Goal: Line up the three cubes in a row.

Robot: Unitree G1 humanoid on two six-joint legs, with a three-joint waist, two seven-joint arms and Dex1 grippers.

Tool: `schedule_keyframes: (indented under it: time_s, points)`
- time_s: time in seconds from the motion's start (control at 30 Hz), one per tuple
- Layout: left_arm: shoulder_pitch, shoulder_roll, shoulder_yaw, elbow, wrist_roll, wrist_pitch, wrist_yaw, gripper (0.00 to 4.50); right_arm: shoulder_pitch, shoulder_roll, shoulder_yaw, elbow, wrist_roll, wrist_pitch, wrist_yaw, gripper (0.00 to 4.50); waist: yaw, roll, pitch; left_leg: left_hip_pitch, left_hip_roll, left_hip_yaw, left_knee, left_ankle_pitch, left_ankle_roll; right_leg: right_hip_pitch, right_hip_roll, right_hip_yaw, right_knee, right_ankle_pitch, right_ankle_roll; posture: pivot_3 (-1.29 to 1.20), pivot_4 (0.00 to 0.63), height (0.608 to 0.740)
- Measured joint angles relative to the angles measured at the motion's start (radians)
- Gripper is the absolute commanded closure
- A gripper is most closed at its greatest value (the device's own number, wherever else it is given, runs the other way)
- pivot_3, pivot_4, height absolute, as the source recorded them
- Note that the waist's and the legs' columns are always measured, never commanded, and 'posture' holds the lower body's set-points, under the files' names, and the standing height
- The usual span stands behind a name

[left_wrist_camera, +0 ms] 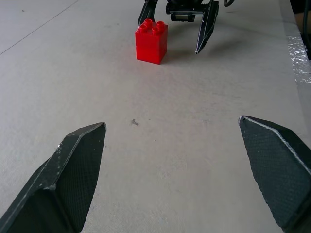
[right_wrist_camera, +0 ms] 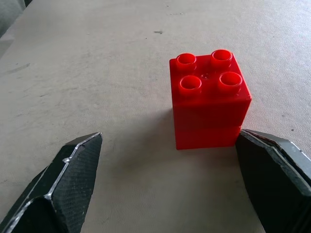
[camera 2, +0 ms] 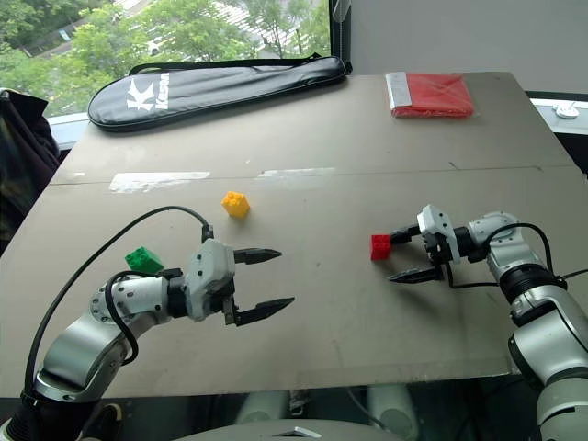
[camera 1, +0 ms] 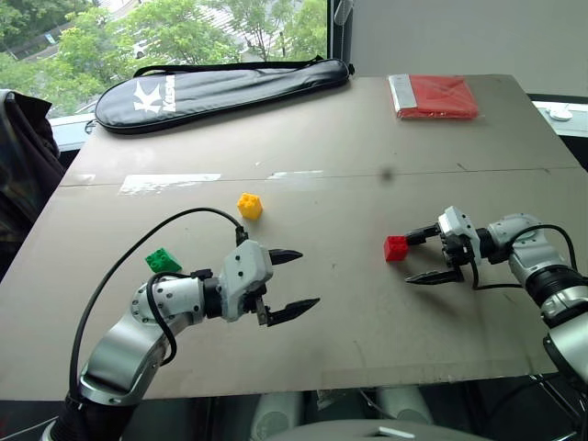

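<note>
Three studded cubes lie apart on the grey table. The yellow cube is left of the middle and the green cube is nearer the left edge, behind my left arm. The red cube stands right of the middle. My right gripper is open and points left at the red cube, which stands just past the tip of one finger; I cannot tell whether they touch. My left gripper is open and empty over bare table, pointing right towards the red cube.
A long black racket bag lies along the far left of the table. A flat red packet rests at the far right corner. Pale tape strips cross the middle seam. Dark cloth hangs beyond the left edge.
</note>
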Motion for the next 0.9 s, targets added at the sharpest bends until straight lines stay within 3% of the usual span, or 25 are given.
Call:
schedule_keyframes:
  time_s: [0.2,0.43,0.63,0.77,0.9]
  points:
    - [0.026,-0.032,0.004,0.008,0.012,-0.004,0.044,0.00,0.012,0.004,-0.042,0.006,0.004,-0.014,0.001,0.04,0.000,0.000,0.000,0.000,0.000,0.000,0.000,0.000,0.000,0.000,-0.001,0.000,0.000,0.000,0.000,0.00,0.150,0.700]
    - [0.189,-0.185,0.114,-0.058,0.011,-0.029,0.226,0.00,0.059,-0.020,-0.244,-0.117,0.094,0.049,0.002,0.04,0.001,0.001,0.000,-0.001,0.000,0.000,0.000,0.000,0.000,0.000,-0.007,0.000,0.000,0.000,0.000,0.00,0.150,0.700]
    - [0.426,-0.312,0.284,-0.134,-0.044,-0.089,0.323,0.00,0.145,-0.021,-0.414,-0.275,0.146,0.155,0.005,0.04,0.002,0.001,0.000,-0.002,0.000,-0.002,0.000,0.000,0.000,0.000,-0.008,0.001,-0.001,-0.002,-0.002,0.00,0.150,0.700]
    - [0.467,-0.363,0.396,-0.102,-0.001,-0.169,0.397,0.00,0.216,-0.034,-0.435,-0.372,0.174,0.205,0.005,0.04,0.011,0.001,0.000,-0.002,-0.001,-0.002,0.001,0.000,0.000,0.000,-0.007,-0.003,0.000,-0.002,-0.004,0.00,0.150,0.700]
    - [0.505,-0.493,0.486,-0.048,0.077,-0.263,0.540,0.00,0.336,-0.101,-0.431,-0.476,0.253,0.236,0.006,0.04,0.017,0.001,0.000,-0.002,-0.003,0.000,0.002,0.000,0.001,0.000,-0.007,-0.002,-0.001,-0.002,-0.002,0.00,0.150,0.700]
